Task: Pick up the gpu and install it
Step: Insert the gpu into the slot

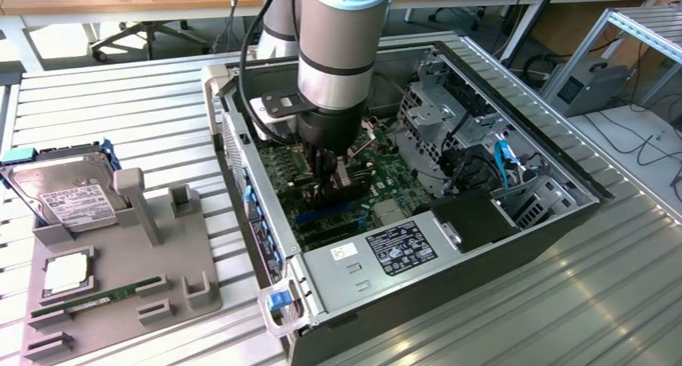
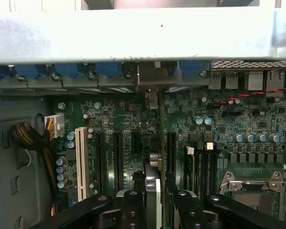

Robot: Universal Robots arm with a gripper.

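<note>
Gripper: the gripper [image 2: 155, 202] is closed on the gpu [image 2: 153, 188], one finger on each face of the card, seen edge-on at lower centre of the wrist view. In the exterior view the gripper [image 1: 332, 174] is down inside the case [image 1: 554, 222], at centre frame.
Gpu: held upright over the motherboard [image 2: 219, 129], its bracket end toward the rear wall of the case at upper centre of the wrist view. I cannot tell whether its edge is already in a slot.
Risk, alignment: several slots [image 2: 117, 157] run parallel and close together; a small sideways offset would probably put the card edge on the board or in the wrong slot.
Risk, tilt: if the card leans in the fingers, one end could seat first and jam, or the bracket could catch the rear wall.
Risk, grip: pressed down against a misaligned slot, the card might slip in the fingers.
Risk, cables: the cable bundle [image 2: 28, 138] sits left of the slots, apart from the card; a low worry.
Count, exterior view: one arm [image 1: 335, 54], one case, one gpu, one hard drive [image 1: 64, 194] at left, one RAM stick [image 1: 96, 300] at lower left, one grey holder [image 1: 128, 294] on the tabletop [image 1: 117, 102].
Count, wrist view: one white slot [image 2: 81, 162], at least four dark slots, one CPU socket [image 2: 255, 188] at lower right.
</note>
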